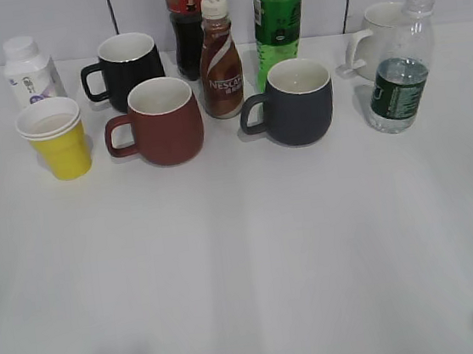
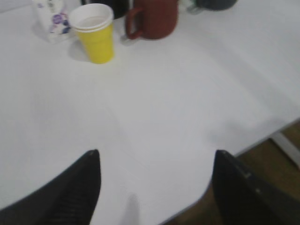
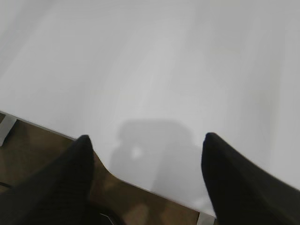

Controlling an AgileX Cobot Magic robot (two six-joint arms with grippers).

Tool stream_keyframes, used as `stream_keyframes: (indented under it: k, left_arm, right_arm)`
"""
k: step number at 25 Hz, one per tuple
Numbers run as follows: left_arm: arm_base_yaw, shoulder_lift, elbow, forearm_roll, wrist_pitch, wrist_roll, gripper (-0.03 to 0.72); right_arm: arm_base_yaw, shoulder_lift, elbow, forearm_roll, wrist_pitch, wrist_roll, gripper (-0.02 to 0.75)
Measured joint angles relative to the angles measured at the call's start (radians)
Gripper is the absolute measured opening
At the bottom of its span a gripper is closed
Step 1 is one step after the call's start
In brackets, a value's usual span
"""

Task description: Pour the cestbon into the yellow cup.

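start of task: both my claws, left claw (image 2: 154, 164) and right claw (image 3: 146, 150), hung spread and empty. the cestbon (image 1: 398, 69) stood far right on the surface (image 1: 245, 253), the yellow cup (image 1: 56, 138) far left. next i judged a right-arm reach to the bottle was needed.

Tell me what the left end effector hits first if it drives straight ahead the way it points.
Probably the yellow cup, slightly left of the left end effector; only bare table lies before it. Depth is unclear.

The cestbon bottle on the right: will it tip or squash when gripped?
The cestbon bottle looks thin, clear plastic, so it probably dents under a firm squeeze. Capless and partly filled, it could spill if tilted. Tall and narrow, it may tip if nudged high.
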Motion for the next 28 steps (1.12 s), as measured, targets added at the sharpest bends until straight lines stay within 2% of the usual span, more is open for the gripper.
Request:
stream_keyframes:
  k: [4, 17, 21, 23, 28]
  left_arm:
    - [0.000, 0.000, 0.000, -0.035, 0.000, 0.000, 0.564]
    - [0.000, 0.000, 0.000, -0.039, 0.000, 0.000, 0.564]
    - [0.011, 0.000, 0.000, -0.039, 0.000, 0.000, 0.563]
    - [0.064, -0.002, 0.000, -0.039, 0.000, 0.000, 0.563]
    - [0.317, -0.029, 0.000, -0.039, 0.001, 0.000, 0.563]
  right_arm:
    - [0.000, 0.000, 0.000, 0.000, -0.001, 0.000, 0.534]
    - [-0.001, 0.000, 0.000, -0.001, -0.002, -0.001, 0.534]
    - [-0.068, -0.001, 0.000, 0.000, -0.003, -0.001, 0.534]
    - [-0.117, -0.014, 0.000, -0.001, -0.003, -0.001, 0.534]
    - [-0.188, -0.131, 0.000, -0.001, -0.003, -0.001, 0.534]
